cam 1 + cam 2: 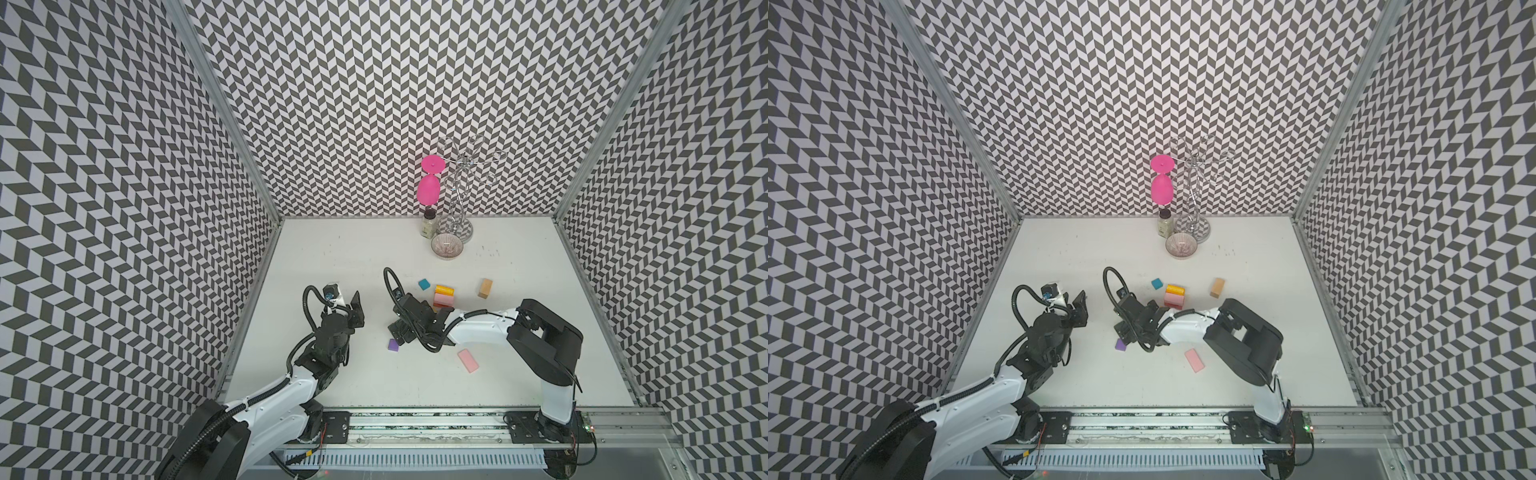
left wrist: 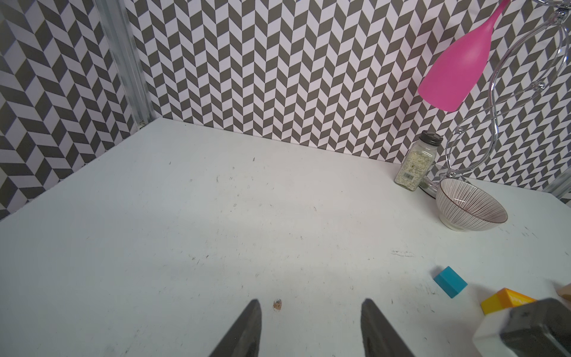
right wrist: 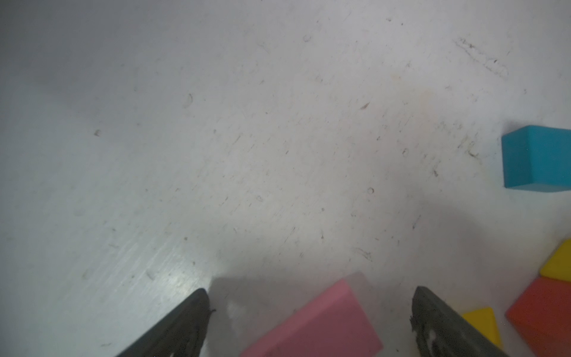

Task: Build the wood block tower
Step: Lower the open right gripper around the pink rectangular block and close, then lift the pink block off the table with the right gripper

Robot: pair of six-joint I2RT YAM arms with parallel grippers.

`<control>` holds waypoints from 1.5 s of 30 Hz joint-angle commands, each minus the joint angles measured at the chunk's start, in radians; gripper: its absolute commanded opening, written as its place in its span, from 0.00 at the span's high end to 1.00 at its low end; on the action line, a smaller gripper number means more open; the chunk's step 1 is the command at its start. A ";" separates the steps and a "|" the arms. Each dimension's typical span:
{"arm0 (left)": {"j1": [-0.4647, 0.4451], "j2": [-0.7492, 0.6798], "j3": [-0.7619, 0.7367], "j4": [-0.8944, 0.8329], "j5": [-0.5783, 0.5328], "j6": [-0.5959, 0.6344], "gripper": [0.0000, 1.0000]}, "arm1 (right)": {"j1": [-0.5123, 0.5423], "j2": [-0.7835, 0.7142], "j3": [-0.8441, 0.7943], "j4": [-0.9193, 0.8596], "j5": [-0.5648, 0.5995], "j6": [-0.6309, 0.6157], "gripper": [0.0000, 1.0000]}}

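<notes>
Pink and flat, a painted wooden slab (image 3: 318,321) is lying on the white tabletop (image 3: 247,154) between the wide-spread jaws of the right gripper (image 3: 310,292), touching neither. That gripper is standing released, grasping nothing. Just beside it, a cluster of orange, pink and red blocks (image 1: 444,299) is sitting together; whether they are stacked is unclear. A teal cube (image 1: 424,284) is resting near them. In both top views a purple block (image 1: 393,344) and an upright plain wood block (image 1: 485,288) are sitting well apart. The left gripper (image 2: 311,301) is hovering over bare table, jaws partly parted, clasping nothing.
</notes>
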 commanded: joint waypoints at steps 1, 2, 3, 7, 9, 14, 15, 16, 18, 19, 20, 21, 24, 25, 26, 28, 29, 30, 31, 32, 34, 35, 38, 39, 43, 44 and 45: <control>-0.004 0.002 -0.003 0.028 -0.006 0.000 0.47 | -0.009 0.048 -0.007 -0.044 -0.088 -0.077 0.00; -0.005 0.005 -0.002 0.027 -0.006 0.001 0.47 | -0.007 0.048 -0.009 -0.035 -0.121 -0.086 0.00; -0.006 0.004 -0.002 0.028 -0.007 0.001 0.47 | -0.007 0.046 -0.013 -0.026 -0.147 -0.092 0.01; -0.006 0.005 -0.001 0.030 -0.008 0.001 0.48 | -0.007 0.048 -0.022 -0.028 -0.174 -0.090 0.11; -0.006 0.007 -0.001 0.030 -0.008 0.003 0.48 | -0.006 0.045 -0.031 -0.035 -0.167 -0.080 0.15; -0.008 0.007 -0.001 0.031 -0.009 0.003 0.48 | 0.007 0.025 -0.066 -0.027 -0.171 -0.054 0.26; -0.009 0.007 -0.002 0.030 -0.009 0.002 0.48 | 0.010 0.019 -0.075 -0.024 -0.167 -0.050 0.25; -0.009 0.006 -0.002 0.030 -0.009 0.002 0.48 | 0.012 0.014 -0.082 -0.024 -0.164 -0.045 0.25; -0.010 0.005 -0.002 0.030 -0.009 0.002 0.48 | 0.014 0.002 -0.099 -0.021 -0.157 -0.036 0.25; -0.010 0.004 -0.003 0.030 -0.009 0.002 0.48 | 0.017 -0.005 -0.109 -0.019 -0.155 -0.032 0.26; -0.010 0.004 -0.003 0.030 -0.009 0.002 0.48 | 0.017 -0.013 -0.119 -0.017 -0.153 -0.027 0.26; -0.010 0.004 -0.002 0.030 -0.008 0.002 0.48 | 0.019 -0.022 -0.129 -0.015 -0.153 -0.024 0.26; -0.012 0.001 -0.004 0.030 -0.009 0.002 0.48 | 0.025 -0.050 -0.158 -0.007 -0.154 -0.017 0.26; -0.012 0.002 -0.005 0.030 -0.009 0.002 0.48 | 0.026 -0.061 -0.168 -0.006 -0.154 -0.014 0.26; -0.012 0.001 -0.005 0.031 -0.009 0.004 0.48 | 0.030 -0.071 -0.177 -0.006 -0.153 -0.010 0.26; -0.013 0.001 -0.004 0.030 -0.009 0.004 0.48 | 0.035 -0.087 -0.190 -0.002 -0.156 -0.006 0.26; -0.013 0.001 -0.004 0.030 -0.009 0.004 0.48 | 0.039 -0.093 -0.197 0.000 -0.158 -0.005 0.26; -0.013 0.001 -0.005 0.030 -0.009 0.004 0.48 | 0.043 -0.095 -0.199 0.001 -0.159 -0.003 0.26; -0.013 -0.001 -0.005 0.029 -0.009 0.004 0.48 | 0.045 -0.095 -0.198 0.000 -0.160 -0.003 0.27; -0.013 -0.001 -0.005 0.031 -0.010 0.004 0.48 | 0.047 -0.091 -0.195 -0.003 -0.160 -0.003 0.28; -0.013 0.001 -0.005 0.031 -0.011 0.004 0.48 | 0.052 -0.082 -0.187 -0.011 -0.152 -0.001 0.33; -0.013 0.002 -0.004 0.030 -0.011 0.004 0.48 | 0.052 -0.076 -0.183 -0.017 -0.146 0.001 0.35; -0.015 0.002 -0.004 0.030 -0.011 0.004 0.48 | 0.053 -0.059 -0.166 -0.043 -0.114 0.016 0.38; -0.015 0.002 -0.004 0.032 -0.011 0.004 0.48 | 0.053 -0.057 -0.162 -0.049 -0.106 0.020 0.41; -0.015 0.008 -0.001 0.029 -0.012 0.006 0.48 | 0.053 -0.068 -0.158 -0.054 -0.087 0.048 0.50; -0.015 0.008 -0.001 0.030 -0.012 0.006 0.48 | 0.053 -0.073 -0.155 -0.058 -0.084 0.058 0.52; -0.015 0.007 -0.001 0.031 -0.012 0.005 0.49 | 0.054 -0.081 -0.148 -0.065 -0.081 0.070 0.55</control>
